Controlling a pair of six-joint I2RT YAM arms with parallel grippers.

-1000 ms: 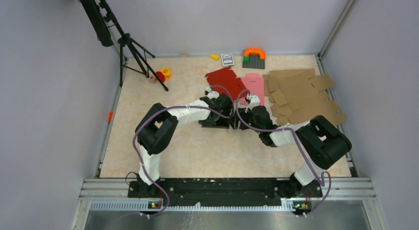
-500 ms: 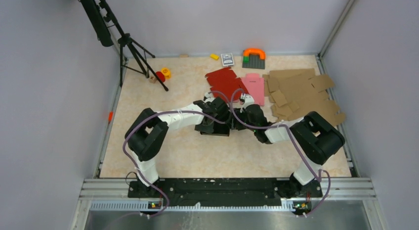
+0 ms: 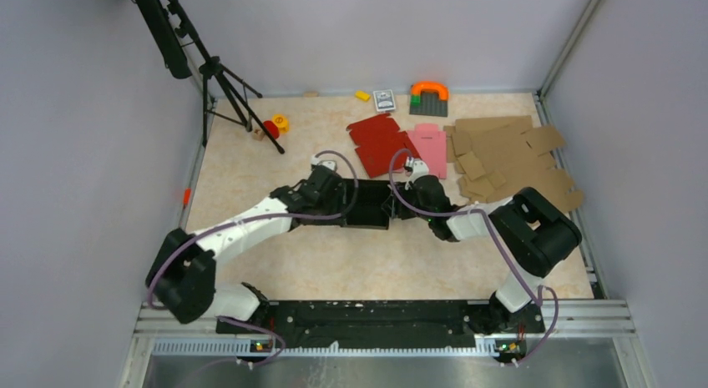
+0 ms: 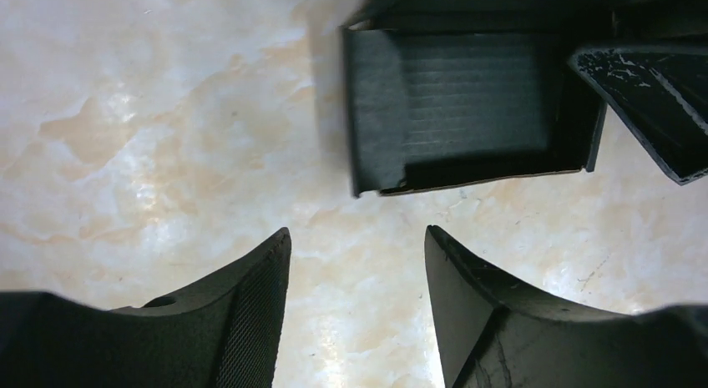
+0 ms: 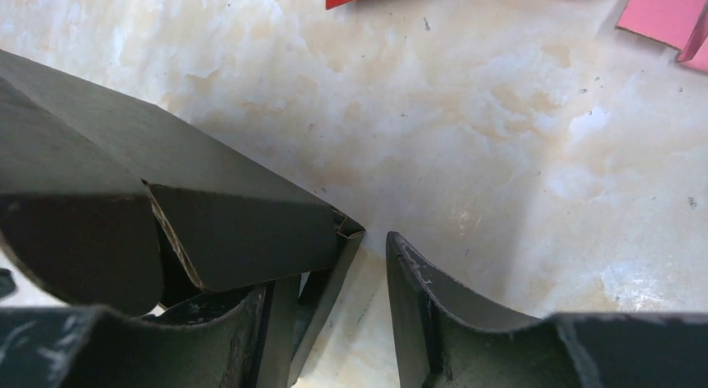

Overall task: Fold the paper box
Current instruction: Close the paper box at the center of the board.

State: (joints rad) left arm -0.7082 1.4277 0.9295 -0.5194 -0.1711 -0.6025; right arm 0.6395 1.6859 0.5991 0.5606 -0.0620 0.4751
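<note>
**Hovering open at one end of a half-raised box, closing at the other**

My left gripper hangs spread and empty over the bare marbled table, its tips just short of the paper box. The box sits mid-table between my two claws, its walls partly raised into an open tray (the hollow inside faces my left wrist camera). At its right end my right gripper is closing. One raised wall stands inside the gap, close to one side and clear of the other. Farther back lie a red blank, a pink blank, then brown cardboard pieces.
</note>
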